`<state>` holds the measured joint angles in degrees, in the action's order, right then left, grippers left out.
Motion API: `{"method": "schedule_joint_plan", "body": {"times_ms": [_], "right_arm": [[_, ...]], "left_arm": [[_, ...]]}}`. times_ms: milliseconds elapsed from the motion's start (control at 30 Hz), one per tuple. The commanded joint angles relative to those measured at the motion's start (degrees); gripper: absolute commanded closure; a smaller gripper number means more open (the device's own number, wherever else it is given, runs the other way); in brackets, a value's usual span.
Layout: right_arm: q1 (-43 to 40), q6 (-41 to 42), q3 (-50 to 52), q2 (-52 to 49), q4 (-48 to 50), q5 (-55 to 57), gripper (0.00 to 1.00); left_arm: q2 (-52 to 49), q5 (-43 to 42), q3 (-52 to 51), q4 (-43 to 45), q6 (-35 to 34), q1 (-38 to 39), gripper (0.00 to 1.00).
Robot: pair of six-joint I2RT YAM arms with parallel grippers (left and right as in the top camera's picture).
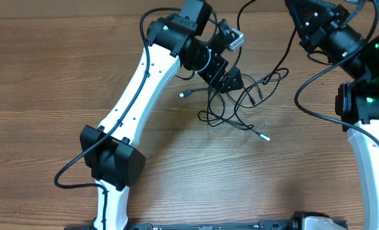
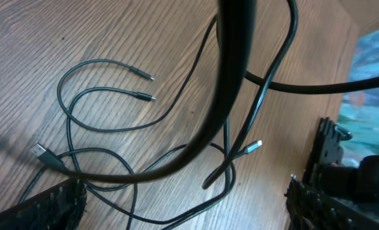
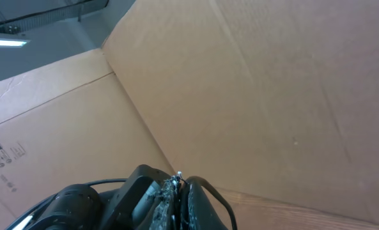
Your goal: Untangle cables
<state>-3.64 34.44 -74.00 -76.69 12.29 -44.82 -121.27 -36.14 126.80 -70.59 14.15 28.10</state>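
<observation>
The cables [image 1: 243, 97] are seen as one loose tangle of thin, glossy black cords. They are spread on the wood-grain table [image 1: 48, 64] under and just beside the left gripper [image 1: 231, 80]; their number cannot be told. Four plug ends are counted from the left wrist: three slim, one flat and wider. That gripper's two ridged fingers [image 2: 55, 204] are spread wide, grasping nothing. The right gripper [image 3: 177, 186], well apart from the left gripper, is clenched; whether a cord is pinched cannot be told.

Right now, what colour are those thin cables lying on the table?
The cables are black, with small silver plug tips; the left wrist view shows it best.
</observation>
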Motion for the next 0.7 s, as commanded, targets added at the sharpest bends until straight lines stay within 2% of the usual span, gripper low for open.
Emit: {"method": "schedule_joint_plan", "body": {"times_ms": [0, 267, 667], "right_arm": [[0.44, -0.31, -1.44, -0.02, 0.44, -0.33, 0.96], [0.48, -0.33, -1.44, -0.02, 0.63, -0.31, 0.96], [0.46, -0.33, -1.44, -0.02, 1.53, -0.24, 0.96]], "left_arm": [[2.01, 3.39, 0.85, 0.57, 1.95, 0.39, 0.0], [1.7, 1.16, 0.85, 1.01, 1.97, 1.07, 0.0], [0.15, 4.2, 0.81, 0.68, 4.11, 5.22, 0.0]]}}
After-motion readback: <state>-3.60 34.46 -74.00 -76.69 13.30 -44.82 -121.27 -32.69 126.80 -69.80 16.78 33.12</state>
